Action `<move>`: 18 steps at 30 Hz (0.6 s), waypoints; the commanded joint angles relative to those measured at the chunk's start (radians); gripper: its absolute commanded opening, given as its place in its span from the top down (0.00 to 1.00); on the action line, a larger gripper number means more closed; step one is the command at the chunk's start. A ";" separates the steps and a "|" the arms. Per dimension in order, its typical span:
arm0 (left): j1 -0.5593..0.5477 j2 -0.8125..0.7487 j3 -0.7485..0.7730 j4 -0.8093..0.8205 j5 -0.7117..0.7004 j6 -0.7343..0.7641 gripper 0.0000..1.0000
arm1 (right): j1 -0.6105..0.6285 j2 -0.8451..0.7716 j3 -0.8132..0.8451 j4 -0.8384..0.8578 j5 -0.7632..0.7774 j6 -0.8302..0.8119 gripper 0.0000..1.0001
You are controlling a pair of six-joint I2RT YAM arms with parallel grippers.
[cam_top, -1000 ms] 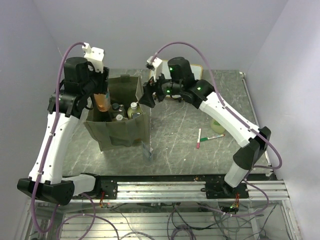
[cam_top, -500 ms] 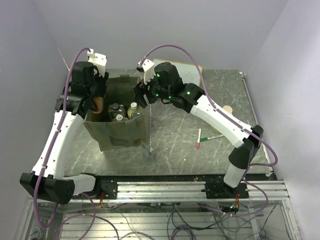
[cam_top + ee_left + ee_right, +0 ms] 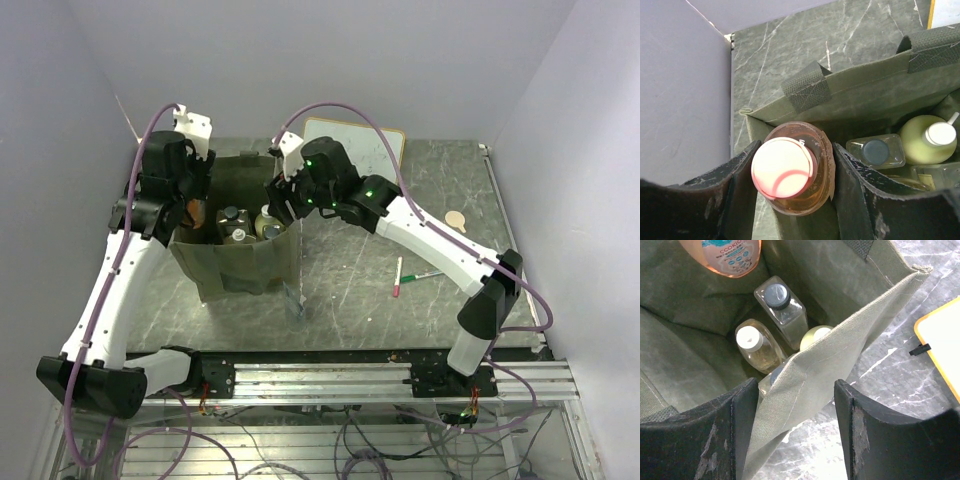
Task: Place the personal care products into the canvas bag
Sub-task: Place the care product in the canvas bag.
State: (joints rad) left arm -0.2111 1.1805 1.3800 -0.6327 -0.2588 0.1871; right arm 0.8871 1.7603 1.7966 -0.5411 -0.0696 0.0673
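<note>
Left pincer clenched on the orange bottle, lower centre, over the open canvas bag; likely light, rigid, slick plastic, so grip mid-body. Right pincer spread astride the bag's soft wall, not pinching it

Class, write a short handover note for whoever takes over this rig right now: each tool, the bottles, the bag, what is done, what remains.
Left tool: shut on the orange bottle, held upright at the canvas bag's left end, not released.
Right tool: open, jaws astride the bag's right wall.
Done: yellow-green bottle, amber bottle and a clear dark-capped bottle are in the bag.
To do: release the orange bottle; check the small peach item on the table's right, unclear what it is.
</note>
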 commanded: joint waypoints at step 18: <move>-0.050 0.046 0.029 0.138 -0.050 0.034 0.93 | 0.001 -0.068 -0.080 0.018 -0.021 -0.022 0.40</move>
State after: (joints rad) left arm -0.2462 1.2495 1.3788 -0.6327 -0.2676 0.1871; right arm 0.8867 1.7210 1.7424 -0.5140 -0.0868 0.0635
